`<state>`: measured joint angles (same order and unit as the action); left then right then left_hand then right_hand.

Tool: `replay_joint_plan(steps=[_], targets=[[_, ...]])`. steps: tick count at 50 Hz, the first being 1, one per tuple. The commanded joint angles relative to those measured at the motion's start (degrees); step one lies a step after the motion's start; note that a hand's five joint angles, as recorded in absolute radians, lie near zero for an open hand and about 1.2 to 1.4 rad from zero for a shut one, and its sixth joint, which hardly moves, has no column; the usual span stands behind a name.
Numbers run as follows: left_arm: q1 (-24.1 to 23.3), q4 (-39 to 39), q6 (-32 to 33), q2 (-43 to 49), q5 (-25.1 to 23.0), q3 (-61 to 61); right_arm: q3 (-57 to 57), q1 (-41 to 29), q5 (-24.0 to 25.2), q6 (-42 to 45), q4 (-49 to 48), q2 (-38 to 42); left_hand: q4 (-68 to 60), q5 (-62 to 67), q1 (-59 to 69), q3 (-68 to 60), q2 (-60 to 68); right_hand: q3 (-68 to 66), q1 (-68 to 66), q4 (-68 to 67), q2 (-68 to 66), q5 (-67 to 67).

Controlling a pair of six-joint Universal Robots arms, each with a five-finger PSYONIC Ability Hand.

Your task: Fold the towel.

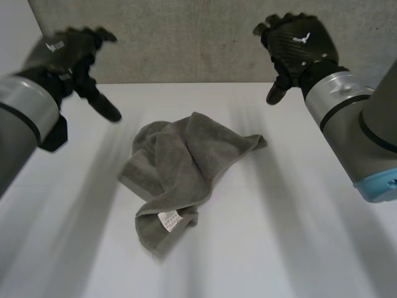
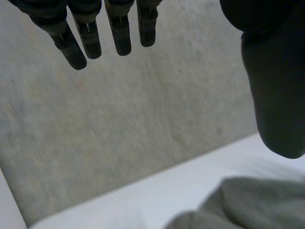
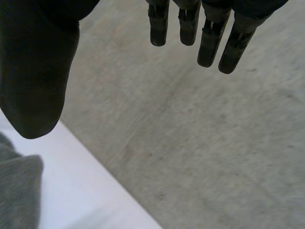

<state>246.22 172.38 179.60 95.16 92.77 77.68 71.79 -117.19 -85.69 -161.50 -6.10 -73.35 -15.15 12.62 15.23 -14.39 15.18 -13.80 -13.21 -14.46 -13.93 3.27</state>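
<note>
Terrycloth towel (image 1: 186,171), grey, crumpled into lumpy folds on smooth white table (image 1: 298,248).

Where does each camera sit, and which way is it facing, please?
Head view: between and behind the arms, looking down at the table and grey towel; both arms show, left hand and right hand raised, open.
Left wrist view: on the left wrist, looking along the palm toward the grey wall; own fingers and thumb show.
Right wrist view: likewise, on the right wrist.
All share towel, table and wall.
</note>
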Motion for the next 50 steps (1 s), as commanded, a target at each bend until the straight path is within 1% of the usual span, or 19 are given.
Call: replay_joint_plan(steps=[1,2,4,5,6,7,8,11,15,18,20,26,32,34,37,39,47,49,50], targets=[[-2.2,0.8,0.2,0.5,0.2,8.8,-6.6,2.3,6.4,0.0,2.1,10.9,4.8,-12.2,-4.9,4.0,-4.8,3.8,3.2,4.5,3.9,-3.3],[-2.4,1.4,0.2,0.5,0.2,11.2,-6.6,2.3,6.4,0.0,2.1,10.9,4.8,-12.2,-4.9,4.0,-4.8,3.8,3.2,4.5,3.9,-3.3],[-2.5,2.6,0.2,0.6,0.2,13.7,-10.2,2.7,7.8,0.0,2.0,17.0,4.8,-12.2,-4.9,4.0,-4.8,3.8,3.2,4.5,3.9,-3.3],[-2.8,4.2,0.2,0.9,0.1,16.1,-10.3,2.7,7.8,0.0,2.0,17.0,4.6,-12.1,-4.7,3.8,-4.6,3.8,3.2,4.5,3.9,-3.3],[-2.8,4.2,0.2,0.9,0.1,16.1,-12.1,2.8,8.1,0.4,2.1,20.0,4.6,-12.1,-4.7,3.8,-4.6,3.8,3.2,4.5,3.9,-3.3],[-3.6,6.0,0.2,1.3,0.2,18.4,-14.1,2.8,8.3,0.7,2.1,22.8,4.6,-12.1,-4.7,3.8,-4.6,3.8,3.2,4.5,3.9,-3.3],[-4.8,7.8,0.2,2.0,0.2,20.3,-14.1,2.8,8.3,0.7,2.1,22.8,4.6,-12.1,-4.7,3.8,-4.6,3.8,3.2,4.5,3.9,-3.3],[-7.1,11.2,0.2,4.2,0.5,23.2,-18.3,2.9,8.4,0.9,2.1,28.4,4.6,-12.1,-4.7,3.8,-4.6,3.8,3.2,4.5,3.9,-3.3],[-8.3,13.8,0.3,6.7,0.7,25.0,-24.0,3.9,8.5,2.8,3.0,35.8,4.4,-11.9,-4.5,3.7,-4.5,3.8,3.2,4.5,3.9,-3.3],[-8.5,15.0,0.3,9.5,0.7,25.7,-25.7,4.2,8.6,3.9,3.5,37.8,4.3,-11.7,-4.3,3.5,-4.3,3.8,3.2,4.5,3.9,-3.3],[-8.6,15.2,0.3,10.9,0.7,25.7,-29.1,4.5,9.2,6.4,4.8,41.7,4.1,-11.6,-4.2,3.3,-4.1,3.8,3.2,4.5,3.9,-3.3],[-8.6,15.6,0.2,14.8,0.7,24.7,-36.7,4.8,10.1,9.4,8.6,48.5,4.1,-11.6,-4.2,3.3,-4.1,3.8,3.2,4.5,3.9,-3.3],[-8.5,18.5,0.2,16.2,1.6,23.6,-41.0,5.4,10.1,9.3,10.9,51.6,1.6,-9.0,-1.7,0.8,-1.6,3.8,3.2,4.5,3.9,-3.3],[-8.5,19.2,0.2,16.7,2.1,23.2,-42.3,5.6,10.5,9.2,11.2,52.4,1.2,-8.7,-1.3,0.5,-1.3,-5.1,-5.7,-4.5,-5.0,5.7],[-8.4,20.2,0.2,17.9,2.8,22.5,-42.7,5.6,10.5,9.0,11.1,52.7,-4.1,-3.4,4.0,-4.9,4.1,-10.2,-10.8,-9.6,-10.1,10.8],[-8.4,20.4,0.2,18.6,2.9,22.1,-42.8,5.6,10.5,8.9,11.0,52.8,-5.3,-2.2,5.2,-6.1,5.3,-18.5,-19.0,-17.8,-18.3,19.0],[-8.0,20.5,0.3,21.4,3.1,20.3,-42.9,5.6,11.5,8.7,10.9,52.8,-11.6,4.1,11.5,-12.3,11.5,-33.1,-33.7,-32.4,-33.0,33.6],[-8.0,20.5,0.3,21.6,3.1,20.2,-43.0,5.6,11.9,8.6,10.9,52.9,-13.9,6.4,13.8,-14.7,13.9,-34.1,-34.7,-33.5,-34.0,34.7],[-7.9,20.5,0.3,21.7,3.1,20.2,-43.0,5.6,12.3,8.5,10.9,52.9,-18.1,10.6,18.0,-18.8,18.0,-35.6,-36.2,-35.0,-35.5,36.2]])
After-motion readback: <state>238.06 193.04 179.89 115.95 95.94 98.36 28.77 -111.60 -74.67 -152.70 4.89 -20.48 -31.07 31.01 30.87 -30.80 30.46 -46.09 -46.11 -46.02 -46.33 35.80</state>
